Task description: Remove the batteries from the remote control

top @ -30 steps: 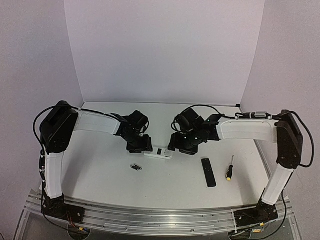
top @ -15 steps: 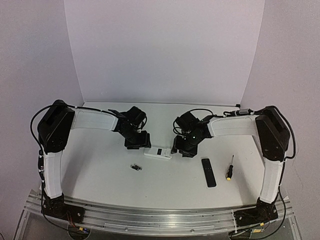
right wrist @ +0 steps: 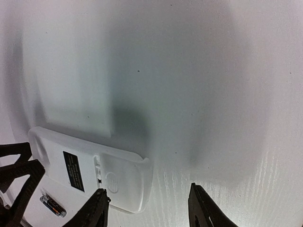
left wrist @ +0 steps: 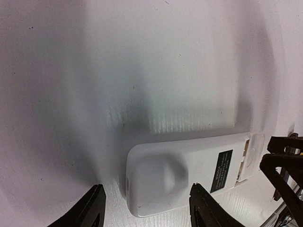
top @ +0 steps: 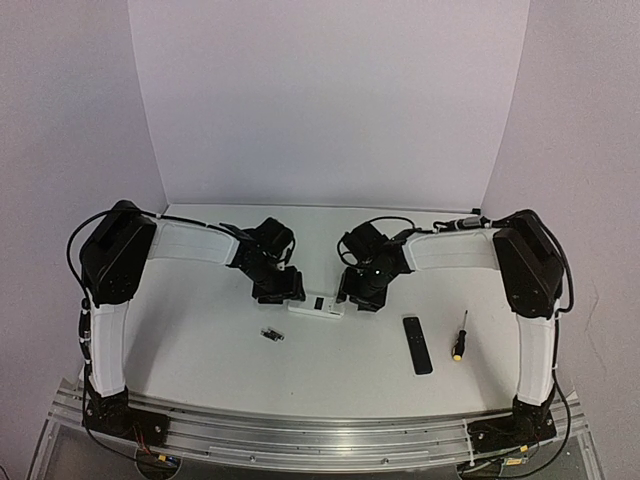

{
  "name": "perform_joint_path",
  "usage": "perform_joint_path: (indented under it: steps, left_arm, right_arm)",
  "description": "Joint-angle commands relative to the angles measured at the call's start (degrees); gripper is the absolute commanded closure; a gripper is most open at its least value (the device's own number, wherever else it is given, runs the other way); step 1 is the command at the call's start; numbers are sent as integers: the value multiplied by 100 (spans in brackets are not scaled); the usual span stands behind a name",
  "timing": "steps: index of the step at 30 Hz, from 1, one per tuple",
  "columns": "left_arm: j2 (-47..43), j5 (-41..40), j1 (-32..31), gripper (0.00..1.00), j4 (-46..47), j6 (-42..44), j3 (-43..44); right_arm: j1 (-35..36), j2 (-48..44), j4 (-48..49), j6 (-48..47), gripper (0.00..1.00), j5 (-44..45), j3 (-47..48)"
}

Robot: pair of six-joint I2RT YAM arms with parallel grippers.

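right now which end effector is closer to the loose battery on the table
Left. The left end effector is just beyond the loose battery; the right end effector is farther, past the white remote.

Light: even, diffuse, from above; faint violet cast. Shadows: soft, broad, grey on table [left wrist: 142,71] in wrist views. Wrist views: soft focus, bowed edges; label on remote [left wrist: 180,175] unreadable.

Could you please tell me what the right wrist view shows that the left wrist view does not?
Only the right wrist view shows a tiny dark cylindrical battery lying beside the small white rectangular plastic remote control. Both wrist views show the rounded bump near one end of the remote's back. Both show the remote lying back up, with its dark label facing the camera.
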Motion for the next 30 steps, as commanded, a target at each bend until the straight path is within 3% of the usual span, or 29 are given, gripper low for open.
perform_joint_path:
  steps: [1,9,14,16,18,20,26,30]
  left_arm:
    - [92,100,10,39,156,114,-22]
    - [146,168,10,41,234,79,-14]
    - [-84,-131,14,39,184,63,-52]
    - [-420,-592,51,33,55,73,-42]
    - [-1026,-1147,231,16,26,16,-256]
    - [-1722,-1552,670,1,152,-110,-675]
    - [-4136,-3034,2033,0,1340,71,-2680]
    - [-4784,-3549,2931,0,3135,855,-4176]
  right_arm:
    - [12,266,-18,158,47,-33,279]
    - [3,453,-23,183,53,-49,236]
    - [-4,109,-25,-98,47,9,63]
    - [-60,-362,-27,-409,41,49,-41]
    - [-210,-1021,-28,-819,26,156,-349]
    - [-519,-1690,-49,-1315,17,269,-814]
    - [-1810,-3747,31,-2829,13,1486,-2517]
    - [-3212,-4382,1157,-3585,13,1165,-3979]
